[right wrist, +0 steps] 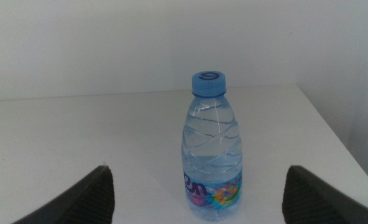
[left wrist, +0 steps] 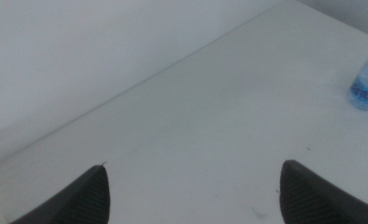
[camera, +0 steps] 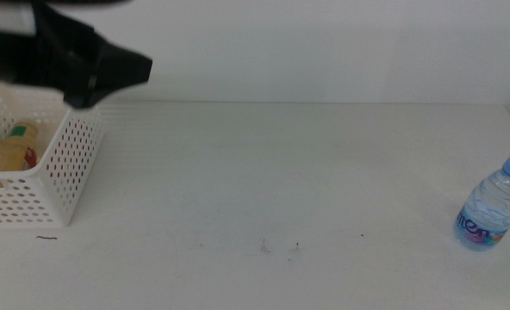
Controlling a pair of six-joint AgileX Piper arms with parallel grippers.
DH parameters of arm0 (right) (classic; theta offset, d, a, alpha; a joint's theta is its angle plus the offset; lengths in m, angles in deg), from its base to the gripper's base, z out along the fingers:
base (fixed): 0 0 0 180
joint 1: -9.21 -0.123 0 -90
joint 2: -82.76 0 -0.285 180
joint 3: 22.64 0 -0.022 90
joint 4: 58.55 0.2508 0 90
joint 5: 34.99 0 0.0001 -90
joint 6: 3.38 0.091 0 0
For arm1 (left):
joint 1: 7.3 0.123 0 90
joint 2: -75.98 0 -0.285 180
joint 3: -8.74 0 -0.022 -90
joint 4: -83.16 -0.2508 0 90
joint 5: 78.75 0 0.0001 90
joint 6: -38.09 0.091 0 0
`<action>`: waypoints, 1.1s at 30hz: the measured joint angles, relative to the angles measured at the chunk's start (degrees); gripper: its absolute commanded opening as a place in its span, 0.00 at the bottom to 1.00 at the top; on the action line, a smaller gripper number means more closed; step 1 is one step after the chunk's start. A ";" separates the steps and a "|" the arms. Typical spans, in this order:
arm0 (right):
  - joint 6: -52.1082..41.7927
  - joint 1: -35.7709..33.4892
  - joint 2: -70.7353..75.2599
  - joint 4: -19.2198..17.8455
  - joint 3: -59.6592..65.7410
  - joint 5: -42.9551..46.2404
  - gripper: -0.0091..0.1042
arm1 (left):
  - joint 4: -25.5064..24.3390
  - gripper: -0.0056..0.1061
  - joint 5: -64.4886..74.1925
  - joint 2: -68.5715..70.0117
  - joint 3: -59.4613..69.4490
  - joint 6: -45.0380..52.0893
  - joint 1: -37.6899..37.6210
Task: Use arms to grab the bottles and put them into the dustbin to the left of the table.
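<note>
Already a yellow-tea bottle (camera: 9, 151) lies inside the dustbin (camera: 70, 164), while the water bottle (camera: 494, 205) stands upright near the table's (camera: 264, 172) right edge.
Perforated white plastic walls form the rectangular basket; the tabletop is smooth, matte white with tiny dark specks. Above the basket hangs the left gripper (camera: 121, 71), jaws spread wide and empty. Facing the clear, ribbed, blue-capped bottle, the right gripper (right wrist: 196, 199) is equally wide open.

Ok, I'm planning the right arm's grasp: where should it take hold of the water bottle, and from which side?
Likely the mid-body of the water bottle, above the label. It stands upright, facing the open right gripper, so a level approach straight ahead should fit. The ribbed body looks easier to hold than the narrow cap.
</note>
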 measured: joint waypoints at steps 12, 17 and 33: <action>0.00 0.00 0.00 0.00 0.00 0.00 0.83 | -8.56 0.89 -4.96 8.91 8.67 -8.29 -7.14; 0.00 0.00 0.00 0.00 0.00 0.00 0.83 | -18.94 0.89 -12.61 15.96 13.51 -18.01 -18.23; 0.00 0.00 0.00 0.00 0.00 0.00 0.83 | -27.00 0.89 -13.79 21.30 13.99 -28.94 -24.71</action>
